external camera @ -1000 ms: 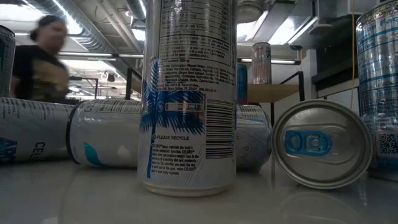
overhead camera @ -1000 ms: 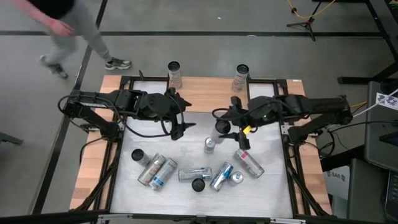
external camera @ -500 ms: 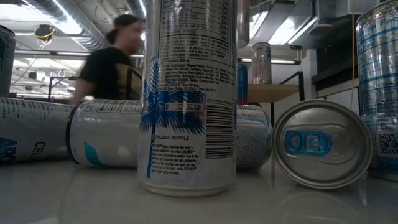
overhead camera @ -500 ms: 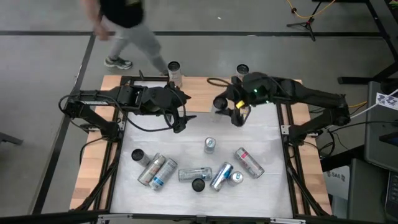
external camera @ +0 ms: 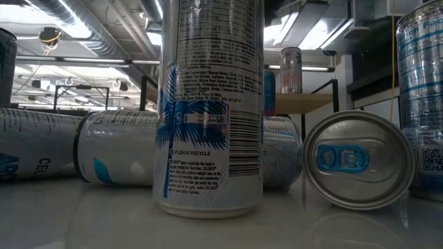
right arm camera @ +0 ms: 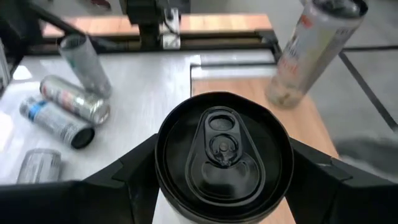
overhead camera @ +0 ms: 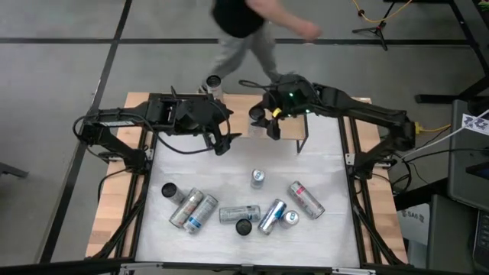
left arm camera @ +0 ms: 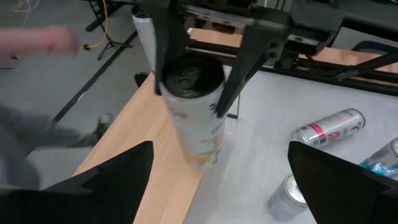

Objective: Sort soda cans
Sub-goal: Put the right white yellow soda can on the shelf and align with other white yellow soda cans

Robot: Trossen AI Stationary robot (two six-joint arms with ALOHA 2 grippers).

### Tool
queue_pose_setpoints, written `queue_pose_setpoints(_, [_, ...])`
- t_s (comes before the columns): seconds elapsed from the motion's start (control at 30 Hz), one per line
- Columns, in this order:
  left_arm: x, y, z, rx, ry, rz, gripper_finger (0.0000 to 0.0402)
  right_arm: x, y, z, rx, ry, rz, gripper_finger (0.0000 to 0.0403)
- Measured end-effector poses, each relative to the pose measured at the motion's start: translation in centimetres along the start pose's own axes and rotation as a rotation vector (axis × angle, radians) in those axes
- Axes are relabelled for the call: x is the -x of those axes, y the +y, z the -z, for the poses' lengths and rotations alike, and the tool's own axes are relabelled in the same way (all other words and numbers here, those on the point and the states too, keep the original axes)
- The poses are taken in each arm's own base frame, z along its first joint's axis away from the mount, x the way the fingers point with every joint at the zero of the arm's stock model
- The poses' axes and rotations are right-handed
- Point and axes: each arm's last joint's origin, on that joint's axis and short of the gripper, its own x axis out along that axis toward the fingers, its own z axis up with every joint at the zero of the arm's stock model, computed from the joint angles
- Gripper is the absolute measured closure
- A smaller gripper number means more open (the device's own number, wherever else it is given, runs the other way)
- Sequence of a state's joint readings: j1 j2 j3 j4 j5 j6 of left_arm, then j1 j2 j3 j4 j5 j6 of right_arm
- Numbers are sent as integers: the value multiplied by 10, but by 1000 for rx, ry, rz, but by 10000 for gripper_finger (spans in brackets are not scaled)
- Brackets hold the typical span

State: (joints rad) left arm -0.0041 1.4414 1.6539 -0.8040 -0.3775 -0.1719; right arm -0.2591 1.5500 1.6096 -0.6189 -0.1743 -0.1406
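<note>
Several silver soda cans stand or lie in a cluster [overhead camera: 239,214] near the table's front; one with red marks [overhead camera: 306,200] lies at the cluster's right, and one [overhead camera: 258,178] stands upright farther back. Another can [overhead camera: 214,82] stands on the wooden strip along the far edge. My right gripper [overhead camera: 264,122] is by the far edge, shut on a dark-topped can [left arm camera: 194,118]. My left gripper [overhead camera: 223,143] hovers open just left of it, holding nothing. My right gripper pinches the dark-topped can between its two fingers [left arm camera: 244,68], on opposite sides of the wall just under the black top [right arm camera: 224,146]. The fingers slant down from above. The can hangs nearly upright over the wooden strip [left arm camera: 155,180]; whether its bottom touches, I cannot tell.
A person [overhead camera: 248,23] walks past just beyond the far edge. Bare white tabletop [overhead camera: 321,153] lies between the arms and the cluster. In the low view, close cans [external camera: 208,104] fill the picture, and one can [external camera: 291,69] stands far off on the strip.
My right gripper has carried the dark-topped can from the middle of the table toward the far edge and leftward, the can staying near upright. My left gripper has drifted slightly toward the far edge, still open. The person has walked from left to right behind the table.
</note>
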Motion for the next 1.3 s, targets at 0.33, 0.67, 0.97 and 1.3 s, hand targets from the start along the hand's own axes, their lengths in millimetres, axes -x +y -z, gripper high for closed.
queue_pose_setpoints(0.33, [-3, 8, -1, 15, 2, -25, 36, -36, -26, 11, -8, 23, -26, 141])
queue_pose_setpoints(0.67, [-4, 12, -1, 22, 6, -39, 36, -45, -28, 10, 17, 0, -20, 141])
queue_pose_setpoints(0.97, [-4, 12, -1, 22, 6, -39, 36, -45, -28, 11, 15, 5, -20, 141])
queue_pose_setpoints(1.3, [-4, 12, -1, 22, 6, -39, 36, -45, -29, 11, 11, 14, 17, 141])
